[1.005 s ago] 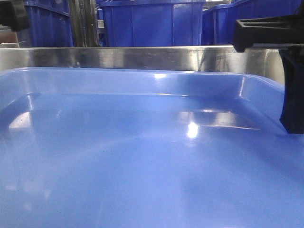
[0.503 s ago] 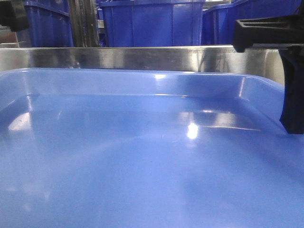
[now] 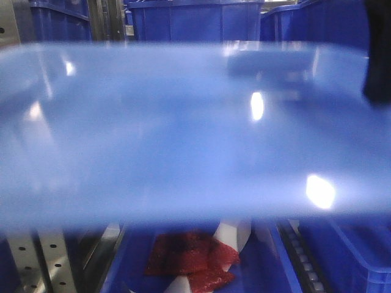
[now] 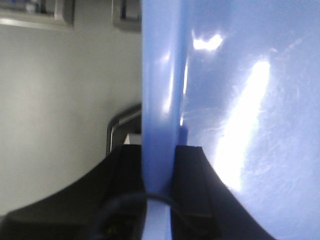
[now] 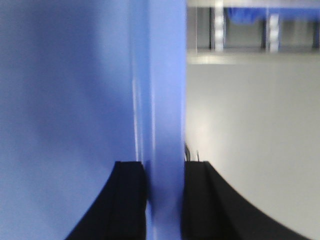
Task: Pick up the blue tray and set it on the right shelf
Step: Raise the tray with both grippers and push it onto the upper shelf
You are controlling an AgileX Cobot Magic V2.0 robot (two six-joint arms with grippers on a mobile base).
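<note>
The light-blue tray (image 3: 183,134) is blurred and spans the whole front view at mid height. My left gripper (image 4: 159,150) is shut on the tray (image 4: 240,75), with its rim pinched between the two black fingers. My right gripper (image 5: 164,165) is shut on the opposite rim of the tray (image 5: 65,75) in the same way. One dark right finger (image 3: 379,73) shows at the tray's far right edge. Of the shelf, a perforated steel upright (image 3: 54,259) shows below the tray. Its front beam is hidden behind the tray.
Deep dark-blue bins (image 3: 195,21) stand behind, above the tray's far rim. Under the tray is another blue bin holding red material (image 3: 186,256), with a roller track (image 3: 303,253) to its right. Pale grey floor (image 4: 60,100) lies beneath in both wrist views.
The tray has risen in the front view and is motion-blurred. It now covers the steel beam, and the lower bin and upright show beneath it. Both grippers stay on the rims.
</note>
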